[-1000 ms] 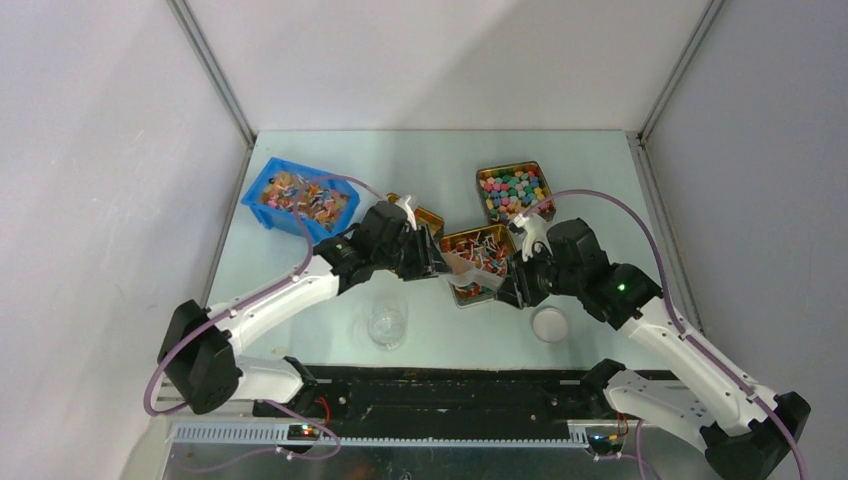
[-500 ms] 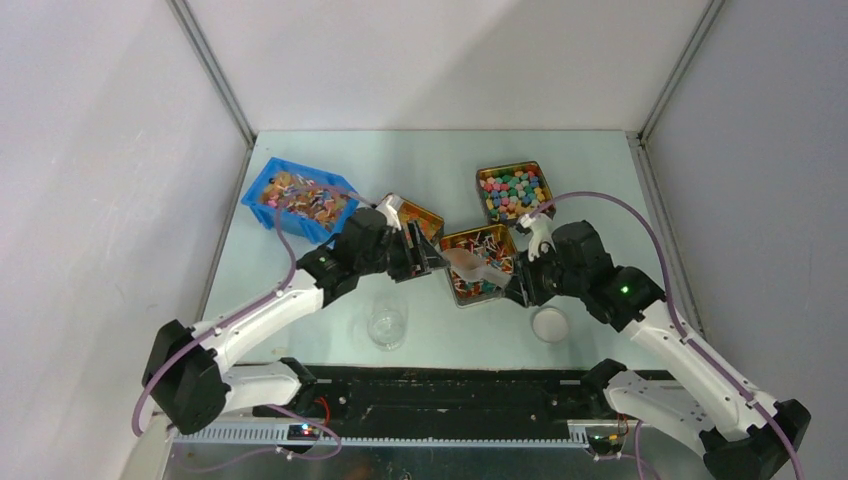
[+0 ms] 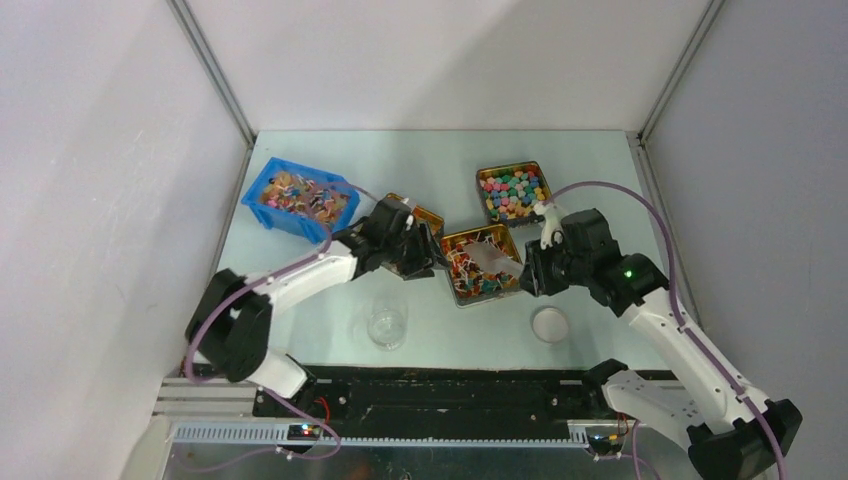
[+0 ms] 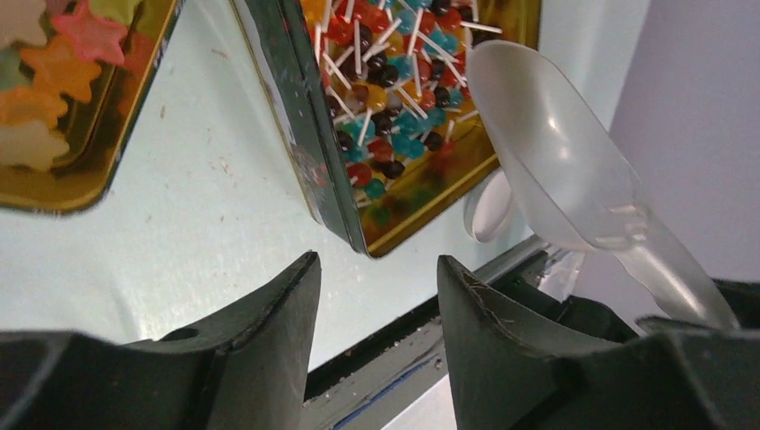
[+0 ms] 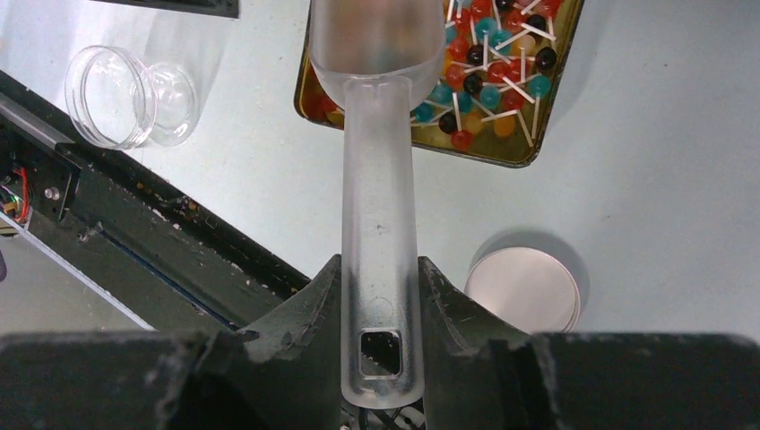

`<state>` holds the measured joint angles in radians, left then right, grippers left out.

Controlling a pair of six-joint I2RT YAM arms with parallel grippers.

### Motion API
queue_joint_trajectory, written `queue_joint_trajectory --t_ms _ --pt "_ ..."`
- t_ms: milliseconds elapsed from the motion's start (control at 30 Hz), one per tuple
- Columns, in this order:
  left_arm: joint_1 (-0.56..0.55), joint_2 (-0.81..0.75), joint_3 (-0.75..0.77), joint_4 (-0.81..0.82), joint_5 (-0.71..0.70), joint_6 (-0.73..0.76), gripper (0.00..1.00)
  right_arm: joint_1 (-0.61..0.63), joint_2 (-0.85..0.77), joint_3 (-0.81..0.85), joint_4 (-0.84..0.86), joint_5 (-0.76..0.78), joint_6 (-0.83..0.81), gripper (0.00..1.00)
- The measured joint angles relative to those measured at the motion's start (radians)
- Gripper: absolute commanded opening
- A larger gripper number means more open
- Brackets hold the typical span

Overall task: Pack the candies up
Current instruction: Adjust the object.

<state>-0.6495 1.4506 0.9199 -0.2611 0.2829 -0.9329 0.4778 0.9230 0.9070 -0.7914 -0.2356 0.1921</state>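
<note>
The candies, tiny lollipops with red, blue, orange and dark heads on white sticks, lie in a gold tin at mid table. They also show in the left wrist view and the right wrist view. My right gripper is shut on the handle of a frosted plastic scoop. The scoop bowl hangs over the tin's middle and looks empty. My left gripper is open and empty, just left of the tin's wall.
A clear jar stands in front of the tin, also in the right wrist view. Its round lid lies at the front right. A tin of star sweets, a tin of mixed sweets and a blue bin stand behind.
My right gripper has drawn the scoop to the right and back across the tin. My left arm has folded in, its gripper staying by the tin's left edge.
</note>
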Motion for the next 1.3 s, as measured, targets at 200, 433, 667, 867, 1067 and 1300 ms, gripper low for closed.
queue_joint_trajectory --t_ms 200,433,667,867,1067,1300 --pt "-0.001 0.192 0.159 -0.096 -0.018 0.039 0.46 -0.033 0.064 0.084 -0.058 -0.001 0.023 0.00" --pt "-0.001 0.337 0.235 -0.150 -0.017 0.057 0.33 -0.047 0.157 0.196 -0.156 -0.004 0.058 0.00" --pt "-0.010 0.373 0.263 -0.148 -0.008 0.062 0.13 -0.049 0.214 0.231 -0.256 -0.005 0.072 0.00" --pt "-0.022 0.371 0.268 -0.165 -0.019 0.061 0.01 -0.049 0.221 0.231 -0.316 -0.014 0.072 0.00" --pt "-0.060 0.351 0.268 -0.215 -0.057 0.068 0.00 -0.031 0.222 0.231 -0.353 -0.015 0.079 0.00" --pt "-0.122 0.316 0.250 -0.275 -0.100 0.075 0.00 0.016 0.241 0.231 -0.382 -0.008 0.090 0.00"
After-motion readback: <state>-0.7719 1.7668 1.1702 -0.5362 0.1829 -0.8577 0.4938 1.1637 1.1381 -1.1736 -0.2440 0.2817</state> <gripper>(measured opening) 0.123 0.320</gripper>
